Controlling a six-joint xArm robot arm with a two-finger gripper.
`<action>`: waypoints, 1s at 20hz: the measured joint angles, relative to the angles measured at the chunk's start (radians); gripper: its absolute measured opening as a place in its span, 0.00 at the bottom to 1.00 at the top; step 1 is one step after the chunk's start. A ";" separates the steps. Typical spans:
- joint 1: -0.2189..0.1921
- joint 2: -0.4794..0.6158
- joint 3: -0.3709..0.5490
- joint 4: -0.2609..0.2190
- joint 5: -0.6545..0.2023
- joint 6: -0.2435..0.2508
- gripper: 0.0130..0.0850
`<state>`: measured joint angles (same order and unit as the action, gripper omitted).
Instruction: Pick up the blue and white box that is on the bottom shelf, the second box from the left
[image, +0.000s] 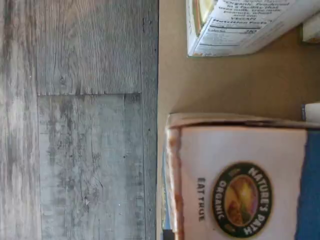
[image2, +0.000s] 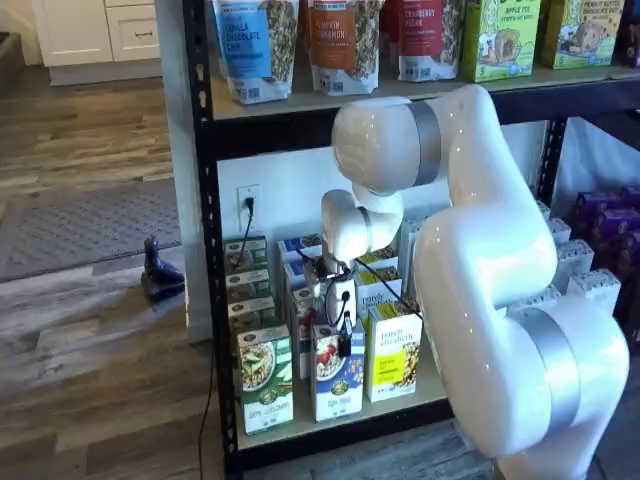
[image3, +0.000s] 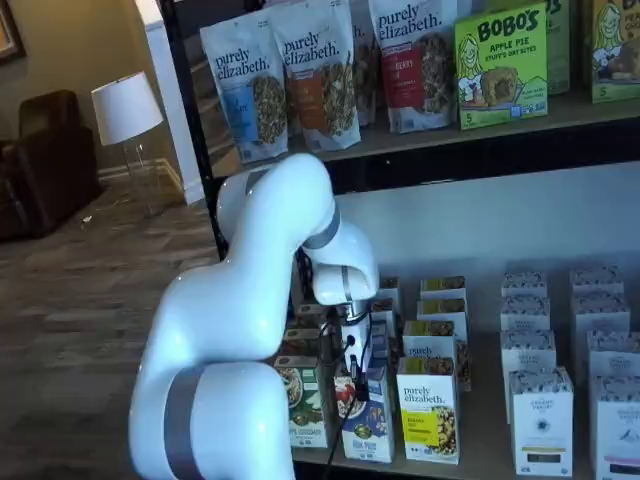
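1. The white arm (image2: 500, 290) fills the foreground in both shelf views, bending down in front of the rack, between the cameras and the cartons.
2. The gripper (image2: 343, 340) hangs at the front edge of the bottom shelf (image2: 330, 425), just above the front carton row. Its dark fingers (image3: 352, 385) show against the carton top in both shelf views, but too small and side-on to make out a gap or a grasp; I cannot tell how the jaws stand.
3. The blue and white box (image2: 337, 370) stands upright at the shelf's front edge, directly below the gripper, its bowl picture facing outward. In a shelf view it is seen again (image3: 368, 425), partly behind the arm.
4. Just beside it, toward the rack's left upright, stands a green-and-white carton (image2: 264, 378); on its other side stands a yellow carton (image2: 392, 350).
5. The wrist view looks down on the blue and white box's top flap (image: 240, 185), white with a round green logo and a blue band, standing on the tan shelf board (image: 240, 85), with grey wooden floor (image: 80, 120) beyond the shelf's front edge.
6. More cartons line up in rows behind the front ones, toward the shelf's back edge.
7. On the shelf above stand granola bags (image3: 320, 75).
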<state>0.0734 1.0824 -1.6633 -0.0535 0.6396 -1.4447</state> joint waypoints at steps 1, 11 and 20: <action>0.000 0.000 0.000 -0.003 0.002 0.003 0.50; 0.001 -0.045 0.072 -0.007 -0.035 0.007 0.50; 0.003 -0.122 0.182 0.009 -0.085 -0.005 0.50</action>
<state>0.0762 0.9602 -1.4811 -0.0443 0.5544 -1.4493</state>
